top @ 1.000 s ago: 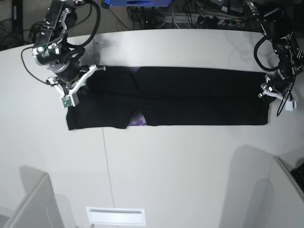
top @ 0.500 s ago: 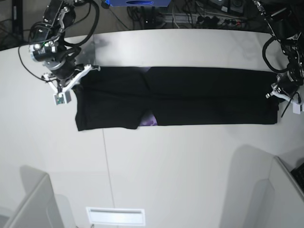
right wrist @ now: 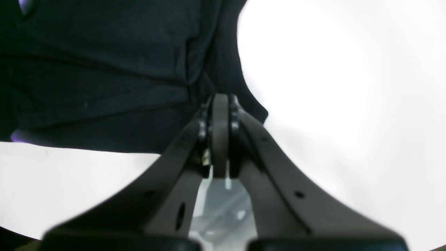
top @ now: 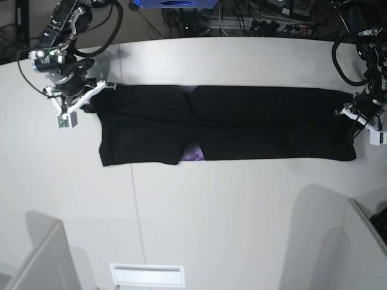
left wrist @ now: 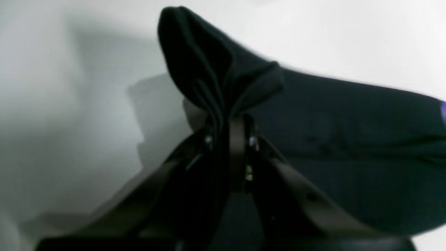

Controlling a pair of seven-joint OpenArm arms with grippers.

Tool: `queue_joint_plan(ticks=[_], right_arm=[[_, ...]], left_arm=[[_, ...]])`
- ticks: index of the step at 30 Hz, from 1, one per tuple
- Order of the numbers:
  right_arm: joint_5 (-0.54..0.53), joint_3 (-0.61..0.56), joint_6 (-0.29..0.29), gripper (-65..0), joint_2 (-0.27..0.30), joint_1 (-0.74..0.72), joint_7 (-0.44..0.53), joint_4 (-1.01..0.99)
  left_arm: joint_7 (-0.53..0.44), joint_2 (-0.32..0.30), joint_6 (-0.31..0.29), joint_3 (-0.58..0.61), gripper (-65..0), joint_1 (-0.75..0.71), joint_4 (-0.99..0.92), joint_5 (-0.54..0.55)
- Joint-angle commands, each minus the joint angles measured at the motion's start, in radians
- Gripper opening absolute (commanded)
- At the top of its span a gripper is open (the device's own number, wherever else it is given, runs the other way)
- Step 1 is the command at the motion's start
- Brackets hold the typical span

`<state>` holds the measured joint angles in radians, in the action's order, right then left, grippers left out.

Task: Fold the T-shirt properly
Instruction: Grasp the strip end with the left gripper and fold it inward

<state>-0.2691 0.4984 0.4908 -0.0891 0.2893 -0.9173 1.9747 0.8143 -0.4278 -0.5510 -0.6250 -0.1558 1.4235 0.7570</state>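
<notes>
Cloth fills the left wrist view: the T-shirt point(left wrist: 348, 139), black and limp, is bunched into a soft peak where the left gripper point(left wrist: 228, 139) has it, the 2 fingers point(left wrist: 240, 153) pressed together on a thick wad of layers. Away from that pinch the shirt lies flat on the pale desk point(left wrist: 69, 104). It looks light and floppy, so it should sag and drag rather than hold a shape; a deep bite through all layers seems the safest hold, since a shallow one could let the lower layers slip out.

Right wrist view: the right gripper point(right wrist: 220, 118) has its fingers point(right wrist: 220, 139) closed tight, with the T-shirt's point(right wrist: 104, 69) edge running into them. The cloth seems caught there, though only a thin fold shows. Bare desk point(right wrist: 331, 87) opens wide on the side away from the shirt.

Base view: the T-shirt point(top: 242, 124) lies as a long dark band across the desk point(top: 211, 223), with the right gripper point(top: 84, 96) at 1 end and the left gripper point(top: 357, 112) at the other. A purple patch of print shows at the band's near edge. Nearer the camera than the shirt, the desk is broad and free. Beyond the shirt lies a narrower strip, then cables. Beside the left gripper the desk edge is close, so I judge room for pulling outward there to be small.
</notes>
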Motion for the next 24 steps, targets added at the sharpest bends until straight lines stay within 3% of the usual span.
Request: queue_joint_plan(ticks=[1,4,11,16,24], right_arm=[[-0.012,0.003,0.004,-65.0,0.002,-0.006,0.02,0.015],[-0.012,0.0,0.004,-65.0,0.002,-0.006,0.02,0.015],[-0.012,-0.005,0.004,-65.0,0.001,-0.009,0.017,0.015],[-0.012,0.001,0.004,-65.0,0.001,-0.009,0.014,0.015],[-0.012,0.001,0.004,-65.0,0.002,-0.008,0.014,0.015]], left_arm=[[-0.02,-0.023,-0.002,-0.003,-65.0,-0.003,0.043,0.014],[-0.019,0.014,0.041,-0.002,-65.0,-0.04,0.141,0.014],[-0.019,0.024,0.124,0.138,-65.0,-0.078,0.265,0.014],[-0.019,0.062,0.134,0.195,-65.0,-0.084,0.302,0.014],[-0.019,0.096,0.208,0.324,-65.0,-0.078,0.314,0.019]])
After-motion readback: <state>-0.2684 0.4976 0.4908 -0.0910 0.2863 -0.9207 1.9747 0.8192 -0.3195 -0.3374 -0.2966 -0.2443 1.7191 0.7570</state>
